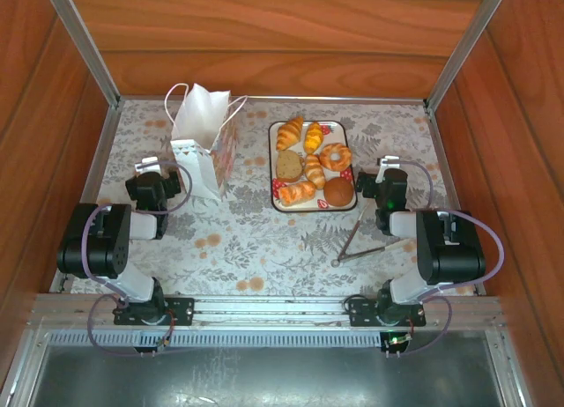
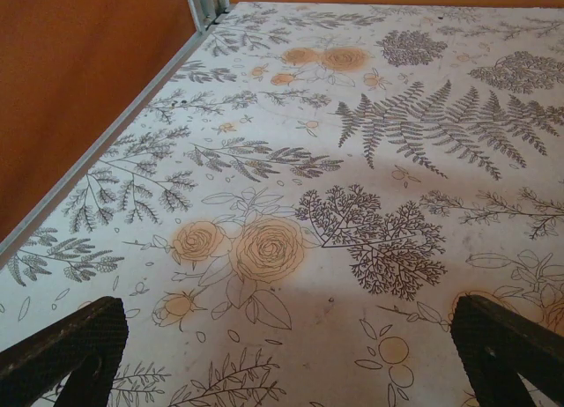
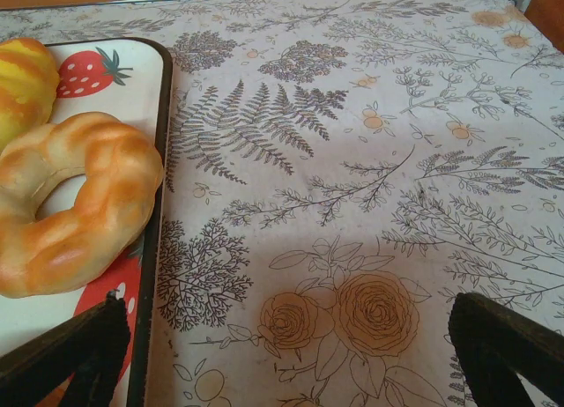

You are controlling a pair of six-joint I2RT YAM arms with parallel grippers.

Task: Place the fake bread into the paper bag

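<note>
1. Jaws spread apart and empty on both arms. From above: left gripper (image 1: 150, 167) just beside upright white paper bag (image 1: 203, 138) with cord handles; right gripper (image 1: 390, 167) beside white strawberry-printed tray (image 1: 338, 130) carrying golden-brown toy fake bread (image 1: 313, 169).
2. Left wrist: bare floral tablecloth (image 2: 352, 160) ahead between parted fingers.
3. Right wrist: glazed ring doughnut (image 3: 70, 200) ahead-left; probably right arm's pick, bag leftward beyond tray.

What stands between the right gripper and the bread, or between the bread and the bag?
Nothing visible. The right gripper sits beside the tray of bread; the bag stands left of it across bare table. The tongs lie behind the gripper, off both paths.
</note>
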